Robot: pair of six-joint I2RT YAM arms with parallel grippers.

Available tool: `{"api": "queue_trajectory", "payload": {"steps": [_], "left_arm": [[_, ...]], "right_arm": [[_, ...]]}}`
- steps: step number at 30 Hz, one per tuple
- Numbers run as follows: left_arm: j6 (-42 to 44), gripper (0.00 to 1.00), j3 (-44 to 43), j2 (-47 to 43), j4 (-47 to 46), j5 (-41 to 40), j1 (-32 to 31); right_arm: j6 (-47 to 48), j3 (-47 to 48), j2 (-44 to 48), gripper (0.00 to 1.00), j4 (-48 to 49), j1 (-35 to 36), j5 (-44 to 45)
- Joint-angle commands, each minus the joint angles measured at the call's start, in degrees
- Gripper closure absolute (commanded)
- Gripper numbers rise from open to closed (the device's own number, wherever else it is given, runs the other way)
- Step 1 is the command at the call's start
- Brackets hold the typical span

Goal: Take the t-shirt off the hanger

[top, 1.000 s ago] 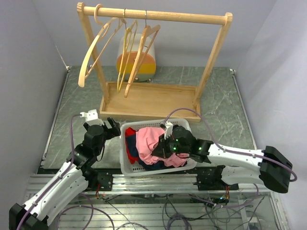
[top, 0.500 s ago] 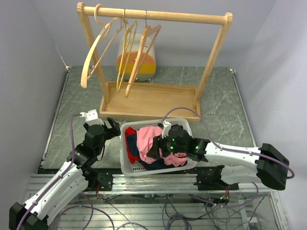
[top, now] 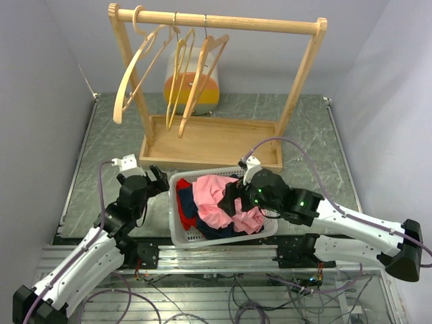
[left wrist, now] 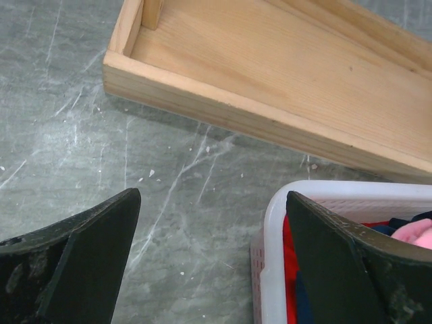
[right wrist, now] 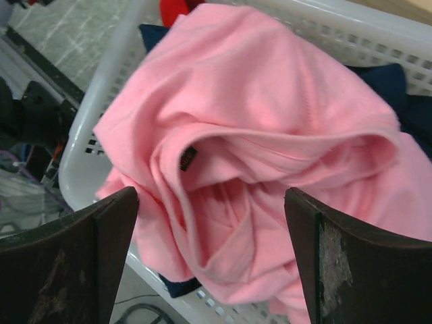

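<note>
The pink t-shirt (top: 210,199) (right wrist: 270,121) lies crumpled on top of red and dark blue clothes in the white basket (top: 173,226) (right wrist: 108,74). My right gripper (top: 231,200) (right wrist: 209,196) hovers just above the shirt, open, with nothing between its fingers. Three bare wooden hangers (top: 177,81) hang from the rack's rail (top: 223,21) at the back. Beside the basket's left rim (left wrist: 270,223) is my left gripper (top: 158,179) (left wrist: 212,196), wide open over the grey table and empty.
The wooden rack stands on a tray-like base (top: 209,138) (left wrist: 283,74) just behind the basket. A rounded orange, yellow and white object (top: 202,94) sits behind the rack. Grey walls close in on both sides.
My right gripper has opened and let go of the pink t-shirt, then drawn up and to the right. The shirt has settled in the basket. The left arm has not moved.
</note>
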State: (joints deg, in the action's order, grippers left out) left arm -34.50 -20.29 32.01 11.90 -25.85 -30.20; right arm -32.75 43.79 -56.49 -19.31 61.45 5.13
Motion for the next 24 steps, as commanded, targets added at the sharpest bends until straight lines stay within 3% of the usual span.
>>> {"api": "queue_trajectory", "payload": {"steps": [1, 8, 13, 16, 24], "left_arm": [[-0.7, 0.0, -1.3, -3.1, -1.2, -0.9, 0.3], [-0.1, 0.0, -1.0, -7.4, 0.4, -3.2, 0.3], [-0.3, 0.0, -0.7, -4.3, -0.2, -4.4, 0.3], [0.2, 0.0, -1.4, -0.9, -0.9, -4.5, 0.3], [0.8, 0.0, -1.3, 2.6, -4.3, -7.5, 0.4]], "right_arm": [[0.2, 2.6, 3.0, 0.11, -7.5, -0.2, 7.8], [-2.5, 3.3, 11.1, 0.03, -14.8, -1.6, 26.7], [-1.4, 2.8, 13.6, 0.01, -15.9, -11.1, 32.3], [2.4, 1.5, 13.5, 0.0, -12.5, -21.9, 28.4], [9.3, -3.7, 6.7, 0.0, 0.8, -58.0, 1.4]]}}
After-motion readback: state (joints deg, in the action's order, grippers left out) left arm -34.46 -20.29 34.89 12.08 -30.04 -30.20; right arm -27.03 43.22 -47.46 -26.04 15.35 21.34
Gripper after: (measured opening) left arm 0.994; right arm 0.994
